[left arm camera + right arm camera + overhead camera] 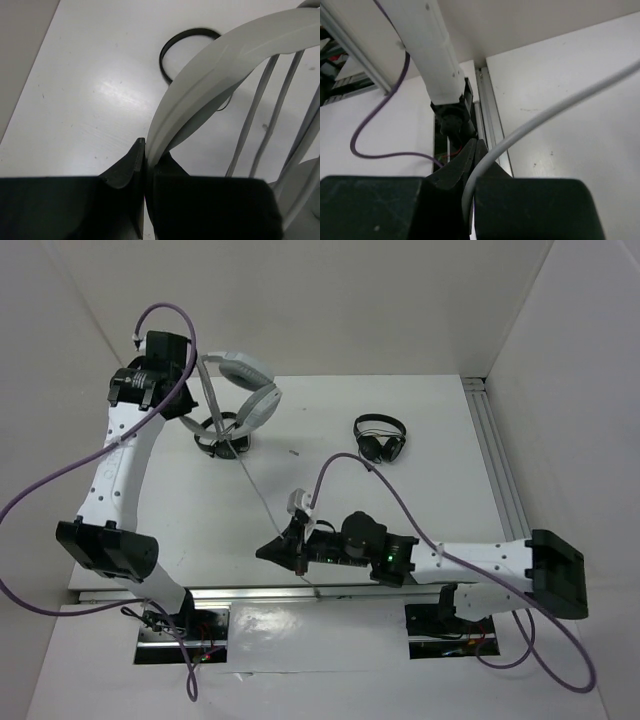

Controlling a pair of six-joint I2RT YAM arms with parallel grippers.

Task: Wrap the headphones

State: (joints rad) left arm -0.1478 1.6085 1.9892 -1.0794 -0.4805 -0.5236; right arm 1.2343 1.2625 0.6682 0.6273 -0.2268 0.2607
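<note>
At the far left of the table (440,470), we see the left gripper (192,368) raised, its fingers clenched on the wide padded band (215,55) of the white headphones (250,390). The left wrist view shows the band's edge pinched flat between the two black fingers. The headphones hang from that grip at the back left of the table. Their oblong earcups are held high, over a small black pair (214,428) lying beneath. Neither earcup touches the table. Beside the band a few thin grey strands run downward, which we judge to be stretches of the cable.

Moving right, the thin grey cable (262,502) leaves the band and runs in a taut straight line toward the near edge. At its near end the right gripper (268,551) is closed on it, and the right wrist view shows the cable passing between the shut fingers. Farther right, a second small black pair (380,437) lies well apart from both grippers.

We judge the headphones light but bulky, and the band stiff and springy, so it is a sound place to hold. The cable looks limp, thin and slick, likely to slip through pinched fingers or spring off the band. Holding it close to where it winds, under gentle tension, seems wisest, without tugging at the earcup joint.
</note>
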